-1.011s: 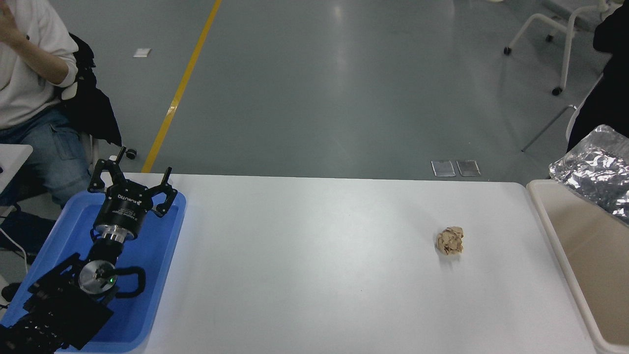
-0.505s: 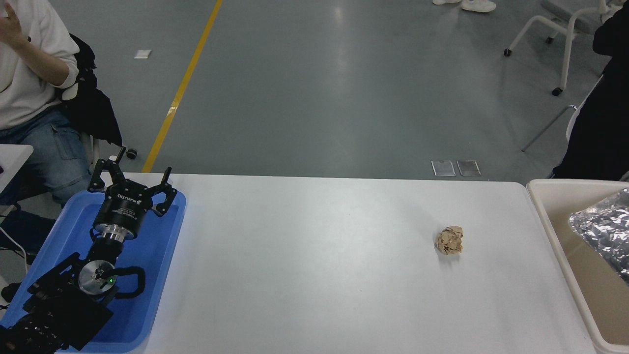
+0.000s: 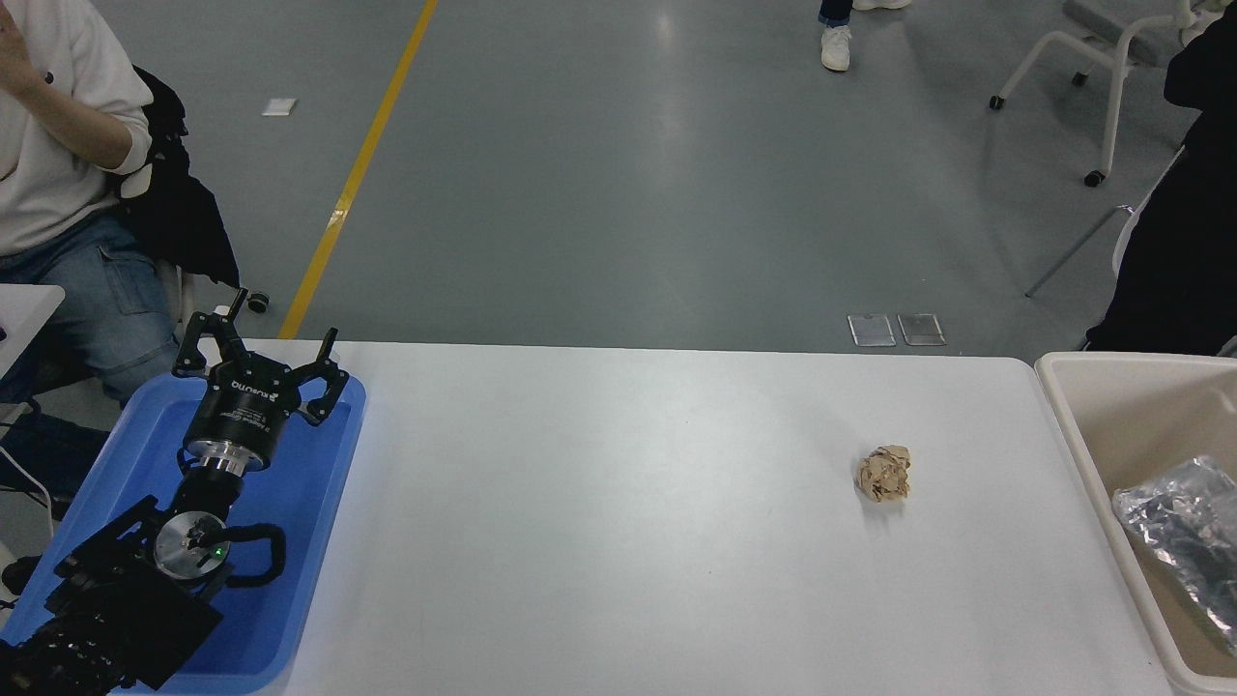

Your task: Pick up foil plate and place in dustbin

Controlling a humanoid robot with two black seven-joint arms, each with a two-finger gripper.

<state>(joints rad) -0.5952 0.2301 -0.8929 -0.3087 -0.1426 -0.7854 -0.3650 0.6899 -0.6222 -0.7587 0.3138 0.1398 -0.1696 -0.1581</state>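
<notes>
The crinkled silver foil plate [image 3: 1181,532] is inside the beige dustbin [image 3: 1082,435] at the table's right edge, partly cut off by the picture's right edge. My right gripper is just letting go of it. My left gripper [image 3: 259,350] is parked at the lower left above the blue tray, its fingers spread open and empty. My right arm and gripper are out of view.
A shallow blue tray [image 3: 319,503] sits under the left arm. A small crumpled brown paper ball [image 3: 884,473] lies on the white table [image 3: 618,541] at right of centre. A person in a white top [image 3: 58,145] sits at the far left; chairs stand beyond the table.
The foil plate has come from above the dustbin's far rim down into the bin. The left arm has not moved.
</notes>
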